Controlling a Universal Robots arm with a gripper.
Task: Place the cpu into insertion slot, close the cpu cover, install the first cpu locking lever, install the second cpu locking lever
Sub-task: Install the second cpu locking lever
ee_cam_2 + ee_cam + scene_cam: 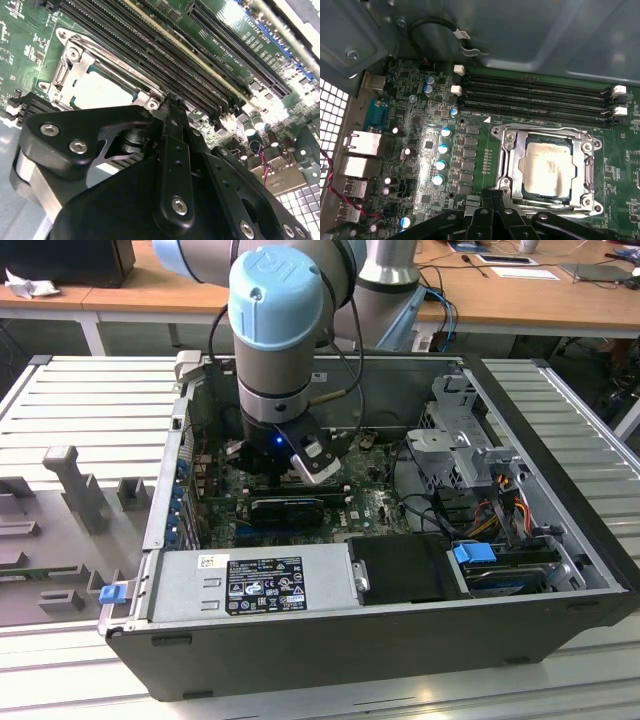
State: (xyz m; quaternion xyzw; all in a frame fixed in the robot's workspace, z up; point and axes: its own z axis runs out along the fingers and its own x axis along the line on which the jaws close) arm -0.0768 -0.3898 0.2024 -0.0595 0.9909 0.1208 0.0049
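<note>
The cpu (547, 167) lies flat in the insertion slot (568, 143) on the green motherboard; its silvery-beige top (102, 90) shows in both wrist views. The cpu cover (512, 165), a dull-metal frame, lies down around the chip, which shows through its window. A thin metal lever rod (125, 65) runs along one side of the socket. My gripper (493, 194) hovers at a corner of the socket frame with its black fingers together and nothing held; its tip (170, 105) sits just beside a corner screw. In the exterior view the arm's wrist (300, 455) reaches down into the open computer case.
Long black RAM slots (535, 97) run right beside the socket. Silver capacitors (440, 150) and rear ports (362, 142) stand on the other side. A black graphics card (288, 508), the power supply (250, 585), a drive cage (465, 435) and cables crowd the case.
</note>
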